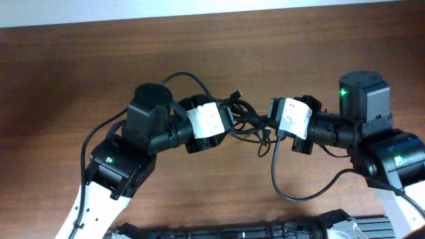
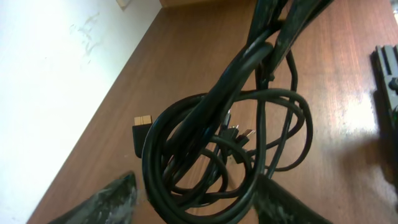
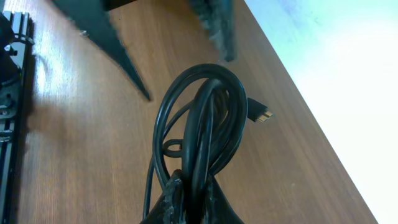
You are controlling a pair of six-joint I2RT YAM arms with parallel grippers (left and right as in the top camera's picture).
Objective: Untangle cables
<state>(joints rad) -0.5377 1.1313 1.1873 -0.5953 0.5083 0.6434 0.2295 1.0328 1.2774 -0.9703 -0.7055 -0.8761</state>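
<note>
On the left, the left arm's black base shows a green light (image 1: 109,159). Its white wrist cover (image 1: 204,121) carries small dark marks, too small to read. The left claw (image 1: 234,120) points toward the middle of the brown wooden tabletop (image 1: 99,60). In the left wrist view its fingers (image 2: 118,198) stand spread wide, with the lower loops of the cables (image 2: 217,155) hanging between them; I cannot tell if either finger touches a cord.

The cables (image 1: 251,121) sit between the two claws as one knotted black bundle of several coils. A gold-tipped flat plug (image 2: 143,119) sticks out at the bundle's edge, and a smaller plug (image 2: 245,134) lies inside the loops. The gold tip (image 3: 262,116) also shows in the right wrist view.

Further right, the right claw (image 1: 271,119) is pressed together on the cables (image 3: 202,124), the cords rising from between its fingers (image 3: 166,202). The right wrist camera's own cable curves down from its cover and back to the right arm. The right wrist cover (image 1: 293,117) is white too, and its marks are unreadable. Two green lights (image 1: 343,91) glow on the right arm.
</note>
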